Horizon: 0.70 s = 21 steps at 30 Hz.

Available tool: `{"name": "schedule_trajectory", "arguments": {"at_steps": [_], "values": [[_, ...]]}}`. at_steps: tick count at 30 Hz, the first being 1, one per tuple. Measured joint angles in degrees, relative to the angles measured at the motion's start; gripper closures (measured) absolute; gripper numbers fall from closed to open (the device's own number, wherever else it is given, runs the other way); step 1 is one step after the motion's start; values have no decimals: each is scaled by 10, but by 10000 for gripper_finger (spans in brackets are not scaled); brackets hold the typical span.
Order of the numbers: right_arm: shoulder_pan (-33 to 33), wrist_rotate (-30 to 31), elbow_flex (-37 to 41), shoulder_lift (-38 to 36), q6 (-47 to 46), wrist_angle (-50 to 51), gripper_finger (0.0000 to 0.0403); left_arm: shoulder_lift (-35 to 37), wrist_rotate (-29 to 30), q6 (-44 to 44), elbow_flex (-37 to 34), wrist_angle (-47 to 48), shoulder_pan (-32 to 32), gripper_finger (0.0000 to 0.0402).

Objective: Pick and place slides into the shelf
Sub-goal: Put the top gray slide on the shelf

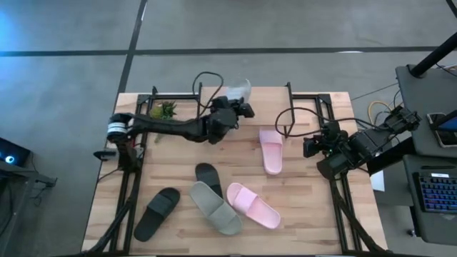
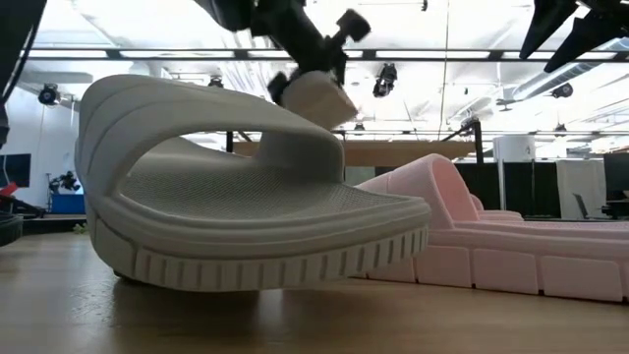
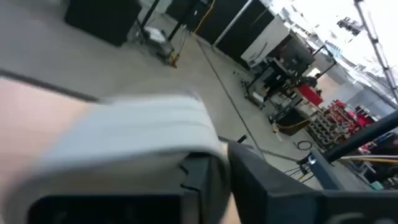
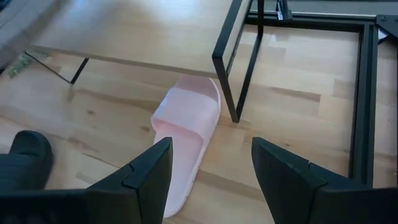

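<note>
From above, the left gripper hung over the shelf at the table's far edge, clamped on a light grey slide that stuck out past its fingertips toward the table's far side. The board lay directly beneath and to the right of that pincer, so the coming set-down looked to turn on lowering the grey slide onto the bare top there. The right gripper waited beside the shelf's right leg, with a pale pink slide just to its left, its long axis running toward the near edge, toe tucked at the shelf's front. Of the two arms, the right was plainly the nearer to that pink one. Further off lay a second grey slide, a second pink slide and two black slides.

At table height, the near grey slide filled the frame: ridged sole, wide arched strap, soft matte foam. The near pink slide lay behind it.

The left wrist view showed pale grey foam pressed against the dark fingers, blurred.

In the right wrist view, the right gripper stood with its fingers apart, the pink slide straight ahead between them, its toe under the shelf board beside a black leg.
</note>
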<state>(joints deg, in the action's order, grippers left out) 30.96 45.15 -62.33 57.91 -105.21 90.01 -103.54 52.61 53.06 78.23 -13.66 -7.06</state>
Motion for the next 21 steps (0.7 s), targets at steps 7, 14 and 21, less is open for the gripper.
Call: {"name": "schedule_trajectory", "arguments": {"at_steps": [7, 14, 21], "values": [[0, 0, 0, 0, 2, 0, 193, -30, -80, 81, -2, 7, -22, 268], [0, 0, 0, 0, 6, 0, 193, -13, -89, 5, -10, 41, -19, 221], [0, 0, 0, 0, 8, 0, 193, 38, -119, -97, -13, 39, -15, 214]]}}
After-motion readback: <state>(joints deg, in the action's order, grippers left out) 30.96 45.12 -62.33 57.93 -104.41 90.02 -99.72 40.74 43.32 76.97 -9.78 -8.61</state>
